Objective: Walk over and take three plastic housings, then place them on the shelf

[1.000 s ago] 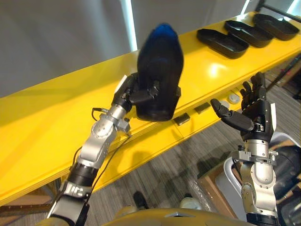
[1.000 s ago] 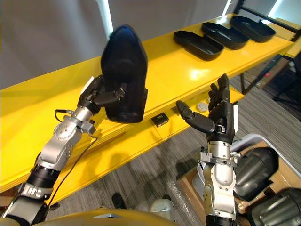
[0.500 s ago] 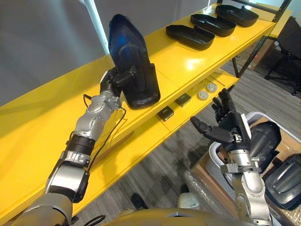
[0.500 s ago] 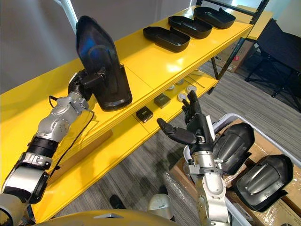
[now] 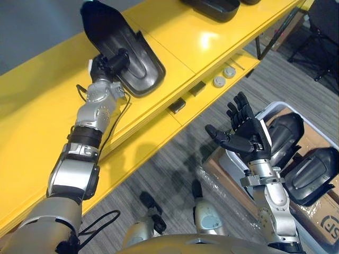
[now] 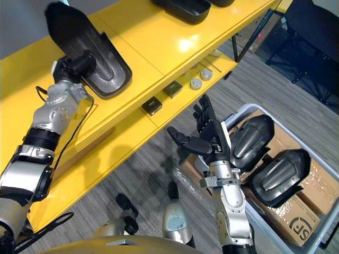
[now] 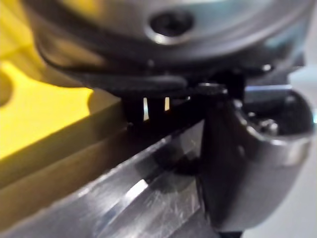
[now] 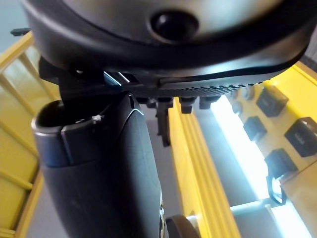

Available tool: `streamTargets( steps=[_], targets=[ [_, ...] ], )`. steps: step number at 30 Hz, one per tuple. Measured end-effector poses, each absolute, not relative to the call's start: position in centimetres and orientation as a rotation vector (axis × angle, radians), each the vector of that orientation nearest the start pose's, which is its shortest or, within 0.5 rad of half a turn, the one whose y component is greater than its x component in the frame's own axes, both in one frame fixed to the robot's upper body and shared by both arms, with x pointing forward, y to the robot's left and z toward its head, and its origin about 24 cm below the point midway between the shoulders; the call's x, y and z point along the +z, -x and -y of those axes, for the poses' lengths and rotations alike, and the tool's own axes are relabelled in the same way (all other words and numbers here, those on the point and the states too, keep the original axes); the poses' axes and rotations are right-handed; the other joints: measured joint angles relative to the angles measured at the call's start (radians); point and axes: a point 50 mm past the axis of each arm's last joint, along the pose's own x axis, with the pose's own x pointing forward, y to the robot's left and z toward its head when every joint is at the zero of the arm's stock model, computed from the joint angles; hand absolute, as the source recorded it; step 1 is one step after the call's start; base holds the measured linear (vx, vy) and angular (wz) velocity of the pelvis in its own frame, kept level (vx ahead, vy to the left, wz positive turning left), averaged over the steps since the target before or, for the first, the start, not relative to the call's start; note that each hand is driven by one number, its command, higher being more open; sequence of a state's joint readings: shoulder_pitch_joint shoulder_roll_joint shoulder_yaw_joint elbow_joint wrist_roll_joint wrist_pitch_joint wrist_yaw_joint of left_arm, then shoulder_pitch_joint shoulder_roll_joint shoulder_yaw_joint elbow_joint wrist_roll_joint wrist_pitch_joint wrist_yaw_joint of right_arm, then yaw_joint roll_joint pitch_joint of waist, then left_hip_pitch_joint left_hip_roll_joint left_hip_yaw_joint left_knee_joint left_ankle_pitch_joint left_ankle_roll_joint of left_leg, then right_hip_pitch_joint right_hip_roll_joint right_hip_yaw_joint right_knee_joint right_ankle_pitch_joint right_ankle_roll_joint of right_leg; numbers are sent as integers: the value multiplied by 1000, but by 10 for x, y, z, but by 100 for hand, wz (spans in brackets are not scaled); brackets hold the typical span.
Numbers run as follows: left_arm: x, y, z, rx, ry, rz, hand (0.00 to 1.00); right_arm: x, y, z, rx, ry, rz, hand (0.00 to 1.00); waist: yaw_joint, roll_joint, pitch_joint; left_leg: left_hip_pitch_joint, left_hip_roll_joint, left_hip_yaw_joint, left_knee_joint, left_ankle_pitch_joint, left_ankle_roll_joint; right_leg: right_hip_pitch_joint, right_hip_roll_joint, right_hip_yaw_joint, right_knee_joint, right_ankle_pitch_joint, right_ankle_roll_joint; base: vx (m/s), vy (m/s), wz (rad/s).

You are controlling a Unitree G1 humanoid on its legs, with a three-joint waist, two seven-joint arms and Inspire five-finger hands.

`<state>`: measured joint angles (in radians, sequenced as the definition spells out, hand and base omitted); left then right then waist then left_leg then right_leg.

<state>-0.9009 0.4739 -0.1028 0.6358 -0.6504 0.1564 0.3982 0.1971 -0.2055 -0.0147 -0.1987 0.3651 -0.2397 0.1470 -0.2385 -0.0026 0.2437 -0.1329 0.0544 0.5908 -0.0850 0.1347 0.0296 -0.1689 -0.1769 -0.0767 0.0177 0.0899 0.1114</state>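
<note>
My left hand point(image 5: 107, 64) is clamped on the black housing point(image 5: 135, 61), with my thumb hooked into its hollow. The housing is held tilted above the top board of the yellow shelf point(image 5: 180, 45), hollow side up. My right hand point(image 5: 244, 140) hangs above the floor, fingers spread apart, beside a bin point(image 6: 244, 107) of more housings point(image 6: 251, 140).

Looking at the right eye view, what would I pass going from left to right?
left robot hand gripping the held housing → small black block → right robot hand, open → spare housing → last housing
</note>
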Motion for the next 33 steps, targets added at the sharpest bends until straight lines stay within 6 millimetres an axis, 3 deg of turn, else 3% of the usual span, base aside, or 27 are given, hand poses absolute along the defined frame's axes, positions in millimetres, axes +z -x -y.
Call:
streamTargets(
  steps=[5,8,12,16,27,33],
  targets=[
    [231,-392,-248,499,87,173,100,79,-215,185,139,-115,273,100,-13,16,72,-27,2,5,0,5,0,-37,1,4,16,1,1,-6,0,-1],
    [248,-391,-250,514,109,242,100,80,-216,183,139,-118,276,100,-10,23,111,-33,5,4,1,15,6,-43,4,3,22,6,8,20,-11,2],
    [252,-389,-257,540,122,255,100,82,-218,179,158,-123,284,100,-10,27,115,-33,9,5,1,13,3,-49,7,3,33,-1,0,46,-24,-2],
    [258,-388,-259,504,113,274,100,98,-215,175,172,-127,353,100,-10,48,153,-22,8,2,1,13,3,-37,7,0,36,-2,1,21,-11,2],
    [235,-385,-264,413,226,187,100,85,-203,173,169,-146,282,100,-14,52,161,39,8,-10,1,9,-2,33,6,-18,31,-18,8,10,-4,3],
    [199,-382,-266,377,189,48,100,84,-202,166,198,-158,269,100,-9,84,127,73,9,-28,0,3,-11,78,5,-33,29,-31,7,22,-5,7]
  ],
)
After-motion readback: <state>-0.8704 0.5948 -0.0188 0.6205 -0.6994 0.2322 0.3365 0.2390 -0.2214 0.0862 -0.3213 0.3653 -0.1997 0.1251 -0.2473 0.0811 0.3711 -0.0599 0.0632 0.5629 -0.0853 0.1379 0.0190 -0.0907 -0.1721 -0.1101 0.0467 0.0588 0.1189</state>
